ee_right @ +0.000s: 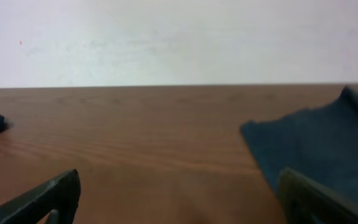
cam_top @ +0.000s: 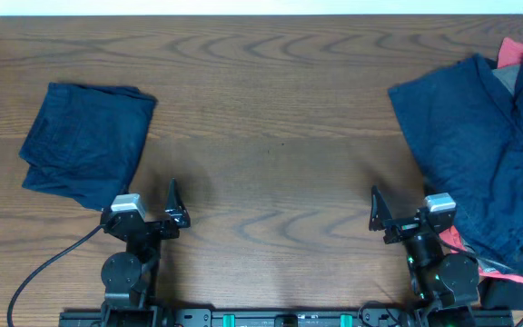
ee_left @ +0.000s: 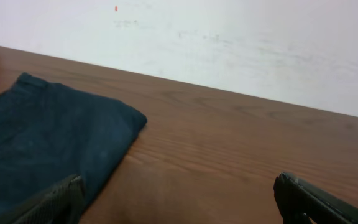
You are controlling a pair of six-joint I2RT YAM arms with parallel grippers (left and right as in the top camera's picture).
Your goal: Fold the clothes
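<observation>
Folded navy shorts [cam_top: 84,141] lie left on the table [cam_top: 271,118]; a loose navy garment [cam_top: 479,145] (coral fabric [cam_top: 514,47] peeking out behind) lies right. Left gripper [cam_top: 176,209] and right gripper [cam_top: 379,216] are spread wide, both empty.

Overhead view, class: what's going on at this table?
Two robot arms are set to fold clothes. One navy garment lies folded on the left of the table. A crumpled navy pile, with coral and grey showing, waits on the right. Both the left gripper and right gripper sit near the front edge, fingers open, holding nothing.
</observation>
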